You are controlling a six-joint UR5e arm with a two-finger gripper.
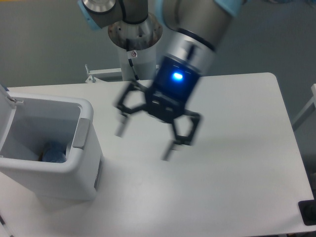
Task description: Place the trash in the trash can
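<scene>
The white trash can stands at the left edge of the table with its lid swung back. Inside it, low at the front, lies a bluish crushed piece of trash; whether a wrapper lies there too I cannot tell. My gripper hangs open above the middle of the table, well to the right of the can. It is motion-blurred and nothing is between its fingers.
The white table stretches to the right and front. A grey panel sits on the can's right rim. The arm's white pedestal stands behind the table. A black object sits at the table's front right corner.
</scene>
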